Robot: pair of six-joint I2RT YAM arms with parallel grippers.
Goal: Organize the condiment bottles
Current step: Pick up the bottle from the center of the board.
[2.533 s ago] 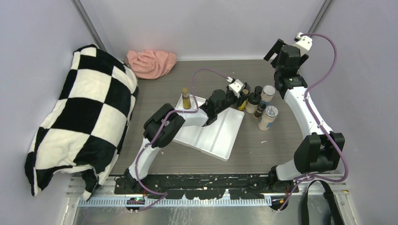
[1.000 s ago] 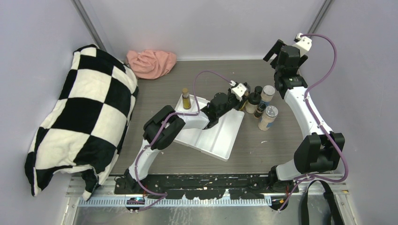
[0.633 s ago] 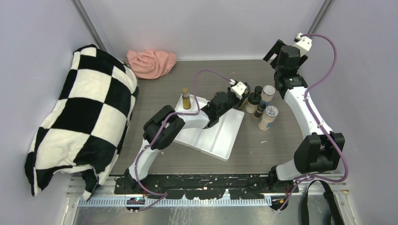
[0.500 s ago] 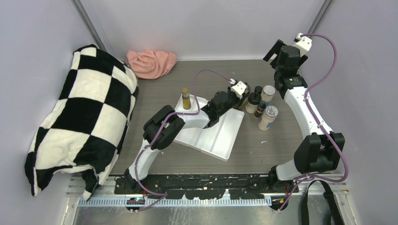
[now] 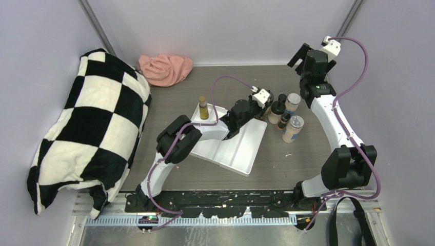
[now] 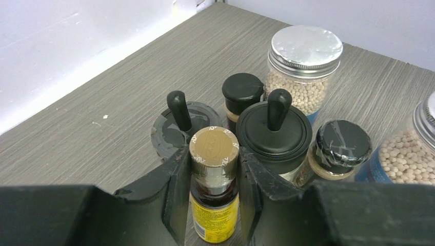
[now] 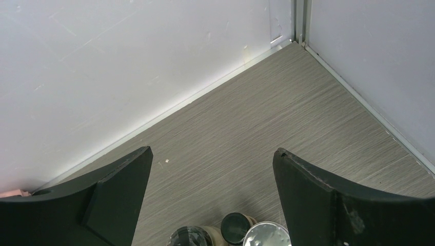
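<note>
While the right claw (image 7: 211, 154) hangs wide, the left claw (image 6: 213, 154) clamps a slim yellow bottle (image 6: 215, 218) upright, cap up

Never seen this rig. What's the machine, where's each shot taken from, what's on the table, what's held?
Two robot arms are bolted at the near edge of a table. The wide picture looks down from above and behind them; the other two come from cameras on each wrist. The left tool is shut on a slim yellow bottle with a brown cap, beside other jars and shakers. The right tool hangs open, holding nothing. Also on the table: a white tray with one bottle standing in it, a checkered pillow and a pink cloth.
</note>
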